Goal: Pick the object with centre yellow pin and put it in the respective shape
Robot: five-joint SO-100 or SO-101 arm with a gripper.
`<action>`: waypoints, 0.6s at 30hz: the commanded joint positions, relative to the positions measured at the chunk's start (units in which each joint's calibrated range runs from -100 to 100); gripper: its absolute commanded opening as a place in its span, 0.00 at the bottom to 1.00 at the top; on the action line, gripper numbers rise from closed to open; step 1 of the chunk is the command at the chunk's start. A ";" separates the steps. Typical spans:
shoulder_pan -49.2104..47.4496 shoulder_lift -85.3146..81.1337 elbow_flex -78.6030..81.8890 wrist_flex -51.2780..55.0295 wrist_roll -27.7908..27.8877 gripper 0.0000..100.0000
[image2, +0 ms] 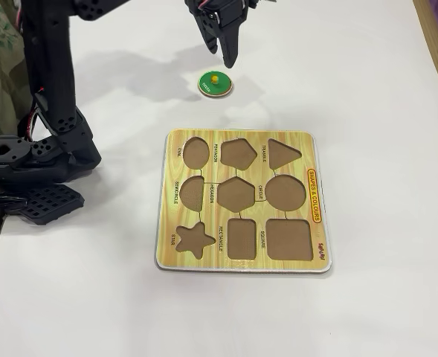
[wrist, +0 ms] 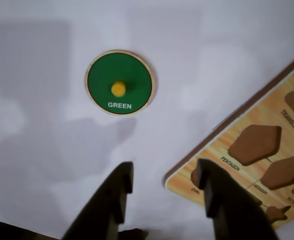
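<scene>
- Wrist view: the gripper [wrist: 164,187] is spread and empty; the green disc [wrist: 120,82] lies flat on the bench [wrist: 37,125], ahead and slightly left of the gap, well apart.
- Fixed view: the gripper [image2: 224,52] hangs just above the disc [image2: 215,84], which sits beyond the puzzle board [image2: 245,201], its round hole [image2: 285,191] vacant.

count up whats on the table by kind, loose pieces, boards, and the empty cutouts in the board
Green disc with yellow knob: 1
Shape puzzle board: 1
Empty cutouts in the board (oval, pentagon, triangle, semicircle, hexagon, circle, star, rectangle, square): 9
Robot gripper, open above the disc: 1
Total: 2 loose things on the table, plus 9 cutouts and 1 gripper
</scene>
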 commanded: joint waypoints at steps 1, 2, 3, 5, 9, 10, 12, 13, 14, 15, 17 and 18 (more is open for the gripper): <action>-1.74 0.37 -3.42 -0.15 -0.19 0.15; -2.53 0.37 -3.33 0.02 -0.19 0.16; -2.62 0.37 -3.33 0.54 -0.19 0.16; -2.62 0.54 -1.98 -0.15 -0.19 0.15; -2.82 0.62 1.35 -0.32 -0.24 0.15; -2.82 0.96 1.80 -0.32 -0.24 0.15; -3.01 2.55 1.35 -0.32 -0.24 0.15; -3.31 3.22 1.08 -0.41 -0.24 0.15; -4.28 3.97 1.08 -0.41 -0.24 0.15; -4.58 4.39 1.08 -0.41 -0.24 0.15; -4.67 5.31 1.08 -1.96 -0.24 0.15; -4.67 5.98 1.08 -3.52 -0.24 0.15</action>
